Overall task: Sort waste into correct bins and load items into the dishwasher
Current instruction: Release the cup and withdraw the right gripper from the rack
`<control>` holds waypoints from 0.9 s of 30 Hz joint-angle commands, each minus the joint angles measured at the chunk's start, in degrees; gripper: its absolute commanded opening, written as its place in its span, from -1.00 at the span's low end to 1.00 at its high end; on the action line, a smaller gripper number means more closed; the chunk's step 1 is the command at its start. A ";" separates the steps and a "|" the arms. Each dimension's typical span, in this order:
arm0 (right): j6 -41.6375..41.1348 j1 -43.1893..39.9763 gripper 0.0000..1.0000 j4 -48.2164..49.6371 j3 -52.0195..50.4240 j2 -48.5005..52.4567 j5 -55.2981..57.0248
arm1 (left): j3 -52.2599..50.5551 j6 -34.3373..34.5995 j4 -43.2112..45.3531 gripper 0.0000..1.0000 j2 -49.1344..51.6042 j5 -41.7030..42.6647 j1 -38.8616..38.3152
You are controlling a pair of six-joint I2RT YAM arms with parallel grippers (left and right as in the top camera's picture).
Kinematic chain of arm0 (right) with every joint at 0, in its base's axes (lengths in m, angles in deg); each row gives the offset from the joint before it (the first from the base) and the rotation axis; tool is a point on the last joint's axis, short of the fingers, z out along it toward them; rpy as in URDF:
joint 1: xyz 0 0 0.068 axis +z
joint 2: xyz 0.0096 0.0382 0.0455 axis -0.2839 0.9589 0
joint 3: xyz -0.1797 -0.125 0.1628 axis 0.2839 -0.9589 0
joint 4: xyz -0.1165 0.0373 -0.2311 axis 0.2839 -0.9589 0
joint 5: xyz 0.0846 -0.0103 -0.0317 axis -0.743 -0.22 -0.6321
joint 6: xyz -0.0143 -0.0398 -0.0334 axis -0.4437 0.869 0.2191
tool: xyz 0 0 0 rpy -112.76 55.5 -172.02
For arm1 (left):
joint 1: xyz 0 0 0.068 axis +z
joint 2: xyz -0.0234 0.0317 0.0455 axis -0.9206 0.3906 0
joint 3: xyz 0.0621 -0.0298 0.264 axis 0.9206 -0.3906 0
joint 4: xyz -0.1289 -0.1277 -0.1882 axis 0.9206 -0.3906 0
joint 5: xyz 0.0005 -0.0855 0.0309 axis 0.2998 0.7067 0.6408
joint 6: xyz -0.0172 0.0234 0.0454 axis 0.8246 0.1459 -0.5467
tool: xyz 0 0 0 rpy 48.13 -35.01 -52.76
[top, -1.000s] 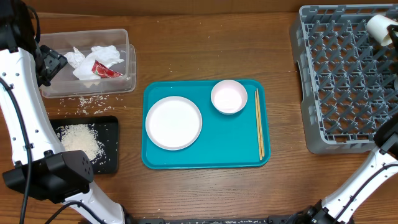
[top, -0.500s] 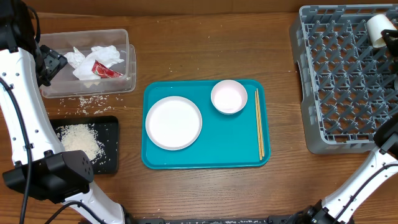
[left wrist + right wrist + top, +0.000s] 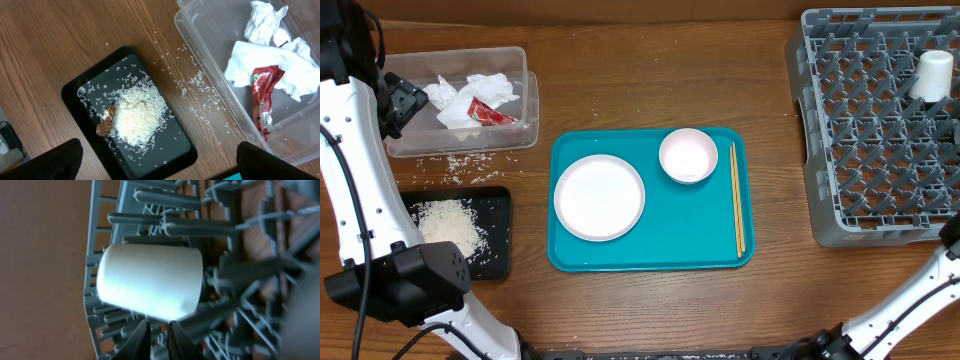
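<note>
A small white cup (image 3: 932, 74) lies on the pegs of the grey dishwasher rack (image 3: 870, 150) near its far right corner. In the right wrist view the cup (image 3: 150, 282) sits just beyond my right gripper (image 3: 157, 327), whose fingers stand slightly parted with nothing between them. My left gripper (image 3: 160, 162) hangs wide open above the black tray (image 3: 165, 145) of rice (image 3: 137, 115) and a brown scrap (image 3: 106, 122). The clear tub (image 3: 210, 75) holds tissue (image 3: 260, 65) and a red wrapper (image 3: 262, 95). A white plate (image 3: 599, 197), bowl (image 3: 688, 155) and chopsticks (image 3: 737, 200) rest on the teal tray (image 3: 650, 255).
Loose rice grains (image 3: 450, 162) are scattered on the wooden table between the clear tub (image 3: 460, 140) and the black tray (image 3: 495, 230). The left arm runs down the left edge of the overhead view. The right arm shows only at the lower right corner.
The cup has left the right gripper and settled a little lower onto the rack pegs. The right fingers have parted and drawn out of the overhead view. The left arm is still.
</note>
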 commanded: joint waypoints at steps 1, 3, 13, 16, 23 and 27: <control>0.02 0.50 -0.65 -1.03 0.35 -9.40 1.18 | 0.52 -0.46 0.09 1.00 -0.24 -0.98 0.20; 0.09 1.16 -0.62 -0.92 0.37 -10.69 1.25 | 0.52 -0.46 0.09 1.00 -0.24 -0.98 0.20; -0.02 15.10 -0.81 7.26 0.28 -10.54 30.56 | 0.52 -0.46 0.09 1.00 -0.24 -0.96 0.20; -2.01 20.46 -0.85 8.61 0.28 -9.20 47.12 | 0.52 -0.46 0.11 1.00 -0.24 -0.96 0.20; -3.04 26.64 -0.90 10.40 0.28 -4.90 63.30 | 0.52 -0.46 0.11 1.00 -0.24 -0.98 0.20; -2.99 25.81 -0.92 9.81 0.28 -2.82 65.44 | 0.52 -0.46 0.11 1.00 -0.24 -0.98 0.20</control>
